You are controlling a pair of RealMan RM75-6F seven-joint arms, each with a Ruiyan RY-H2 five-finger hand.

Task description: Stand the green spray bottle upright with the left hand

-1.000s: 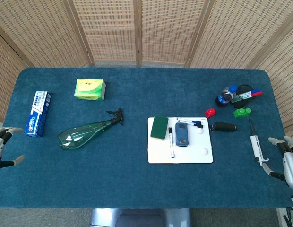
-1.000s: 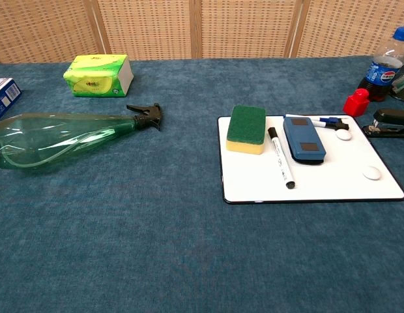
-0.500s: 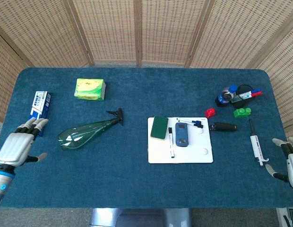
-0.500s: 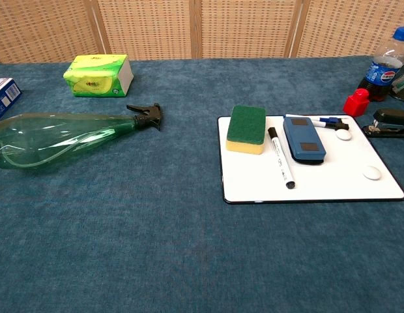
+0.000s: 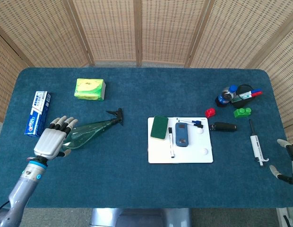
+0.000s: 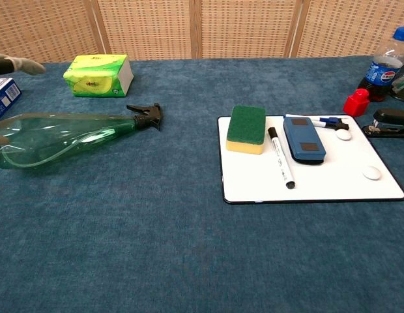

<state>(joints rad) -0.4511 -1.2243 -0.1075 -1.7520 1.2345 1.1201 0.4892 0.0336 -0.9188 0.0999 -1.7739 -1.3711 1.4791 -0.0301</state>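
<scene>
The green spray bottle (image 5: 90, 130) lies on its side on the blue table, black nozzle pointing to the far right; the chest view shows it too (image 6: 65, 135). My left hand (image 5: 53, 140) hovers over the bottle's wide base with fingers spread and nothing held. Two of its fingertips (image 6: 19, 64) enter the chest view at the far left edge. My right hand (image 5: 289, 163) shows partly at the right edge of the head view, fingers apart and empty.
A toothpaste box (image 5: 38, 112) lies left of the bottle and a green tissue pack (image 5: 90, 88) behind it. A whiteboard (image 5: 180, 153) carries a sponge, marker and eraser. A stapler, bottles and a pipette (image 5: 255, 144) sit at the right.
My left hand has moved in from the table's left edge toward the right, now over the bottle's base. The right hand has slid slightly further out of view. The bottle has not moved.
</scene>
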